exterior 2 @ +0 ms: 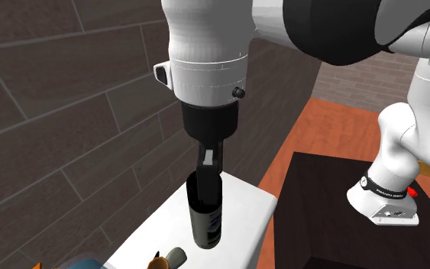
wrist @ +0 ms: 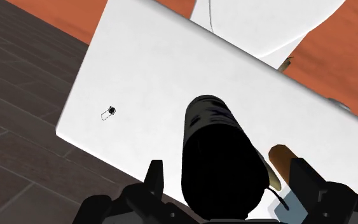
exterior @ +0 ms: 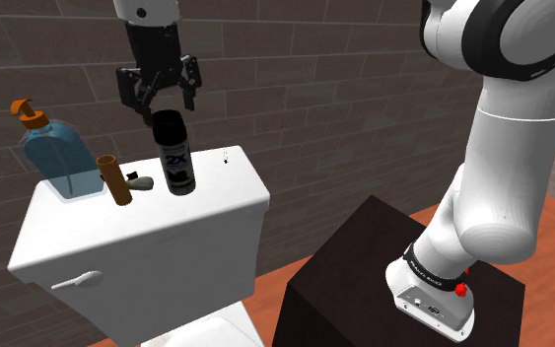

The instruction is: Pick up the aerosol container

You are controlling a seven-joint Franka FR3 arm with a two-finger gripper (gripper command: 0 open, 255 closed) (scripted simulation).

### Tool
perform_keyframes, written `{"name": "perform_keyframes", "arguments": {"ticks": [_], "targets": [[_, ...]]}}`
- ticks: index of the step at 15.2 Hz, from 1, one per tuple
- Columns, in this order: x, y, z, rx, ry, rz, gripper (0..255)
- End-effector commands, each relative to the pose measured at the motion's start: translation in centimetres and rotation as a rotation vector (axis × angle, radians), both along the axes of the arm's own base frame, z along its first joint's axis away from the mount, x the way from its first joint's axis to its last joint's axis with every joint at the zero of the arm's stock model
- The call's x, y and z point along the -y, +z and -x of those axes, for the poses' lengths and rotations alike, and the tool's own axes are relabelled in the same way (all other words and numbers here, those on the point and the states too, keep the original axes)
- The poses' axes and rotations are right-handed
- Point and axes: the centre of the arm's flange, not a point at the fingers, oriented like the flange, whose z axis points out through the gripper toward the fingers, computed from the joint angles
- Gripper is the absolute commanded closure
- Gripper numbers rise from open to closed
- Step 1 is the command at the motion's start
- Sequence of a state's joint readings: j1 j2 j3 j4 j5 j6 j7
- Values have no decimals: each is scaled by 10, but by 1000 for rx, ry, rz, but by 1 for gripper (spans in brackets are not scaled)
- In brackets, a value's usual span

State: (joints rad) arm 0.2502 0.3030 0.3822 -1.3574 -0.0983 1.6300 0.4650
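The aerosol container is a black can with a white-lettered label, standing upright on the white toilet tank lid. My black gripper hangs directly above its cap, open, with the fingers spread wider than the can. In the wrist view the can's dark top sits between the two fingers, which stand apart from it on both sides. From the second exterior view the gripper points straight down at the can, its tips level with the cap.
On the same lid, toward the shoulder view's left, stand a brown tube, a small grey object and a blue soap bottle with an orange pump. A brick wall rises close behind. The dark stand is at lower right.
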Motion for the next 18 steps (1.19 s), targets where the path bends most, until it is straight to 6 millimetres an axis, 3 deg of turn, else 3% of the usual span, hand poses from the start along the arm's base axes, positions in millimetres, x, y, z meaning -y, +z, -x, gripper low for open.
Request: {"name": "perform_keyframes", "arguments": {"ticks": [1, 5, 7, 8, 18], "targets": [[-1, -10, -1, 0, 0, 0, 0], [-1, -34, -1, 0, 0, 0, 0], [-1, -34, -1, 0, 0, 0, 0], [-1, -35, -1, 0, 0, 0, 255], [-1, -29, -1, 0, 0, 0, 255]]}}
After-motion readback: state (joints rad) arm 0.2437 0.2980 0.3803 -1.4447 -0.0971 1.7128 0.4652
